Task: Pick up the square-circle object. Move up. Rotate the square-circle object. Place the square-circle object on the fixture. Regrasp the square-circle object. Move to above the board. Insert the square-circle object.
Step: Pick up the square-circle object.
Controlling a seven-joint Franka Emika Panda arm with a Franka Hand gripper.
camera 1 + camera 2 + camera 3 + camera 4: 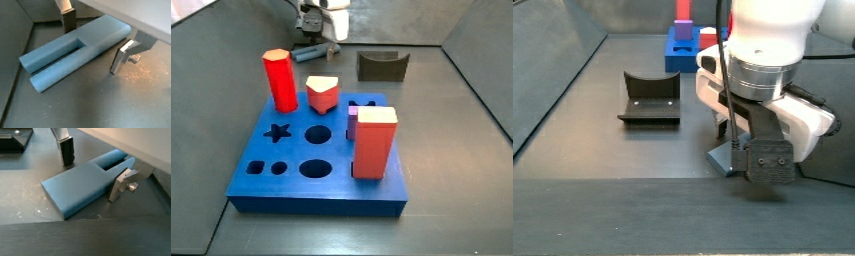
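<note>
In both wrist views I had the gripper (93, 40) low over the floor, jaws spread and gripping nothing, one silver finger (124, 56) on each side of the square-circle object (70, 52). The peg lay flat between them, its long axis running crosswise to the line joining the fingers, so closing would pinch its flat flanks; I could not tell whether the pads touched it. In a side view the gripper (751, 150) sat low beside the fixture (649, 98). From the opposite side, the board (318, 160) lay well apart from the gripper (313, 32).
</note>
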